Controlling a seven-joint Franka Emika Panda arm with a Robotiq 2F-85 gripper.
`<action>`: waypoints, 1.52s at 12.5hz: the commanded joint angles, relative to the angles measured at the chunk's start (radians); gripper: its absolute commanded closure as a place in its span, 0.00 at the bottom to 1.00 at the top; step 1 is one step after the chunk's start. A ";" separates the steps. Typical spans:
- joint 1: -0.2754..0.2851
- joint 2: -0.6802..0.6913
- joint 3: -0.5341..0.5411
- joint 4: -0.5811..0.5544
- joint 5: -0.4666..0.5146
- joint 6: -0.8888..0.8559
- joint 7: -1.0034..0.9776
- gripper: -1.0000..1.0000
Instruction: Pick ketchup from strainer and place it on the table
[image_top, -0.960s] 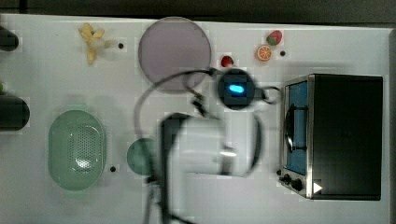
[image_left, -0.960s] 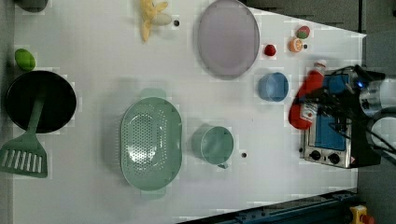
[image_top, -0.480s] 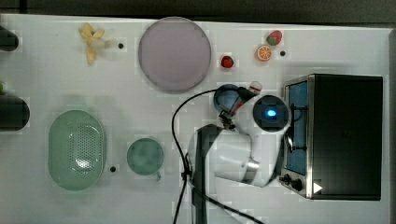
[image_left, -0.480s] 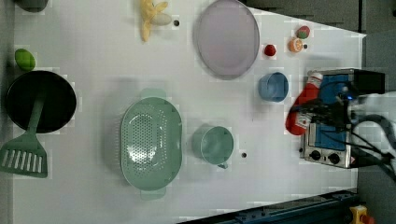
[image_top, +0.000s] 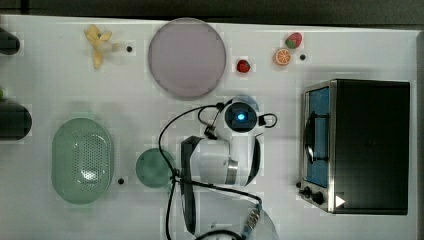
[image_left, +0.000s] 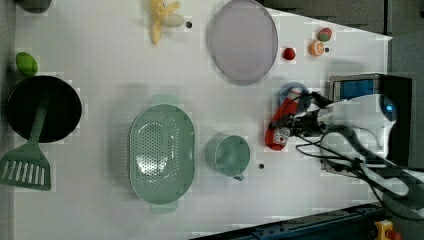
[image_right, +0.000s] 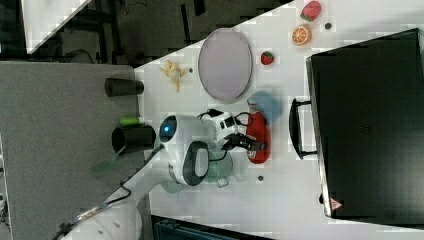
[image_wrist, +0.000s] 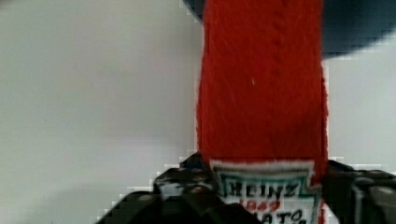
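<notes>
Gripper (image_left: 286, 131) is clamping the ketchup (image_left: 276, 131) across its label, jaws on either side in the wrist view. Bottle is lying low over the table (image_left: 100, 75), beside the blue bowl (image_left: 292, 91), well apart from the strainer (image_left: 161, 150), which is sitting empty. Pick is done; release is left. Whether the bottle is touching the table is probably hidden under the arm in the top view.
</notes>
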 joint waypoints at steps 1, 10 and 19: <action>-0.009 -0.026 -0.010 0.013 0.006 0.039 -0.039 0.14; -0.008 -0.370 0.017 0.246 0.016 -0.502 0.156 0.00; -0.009 -0.420 0.010 0.616 0.013 -0.842 0.286 0.00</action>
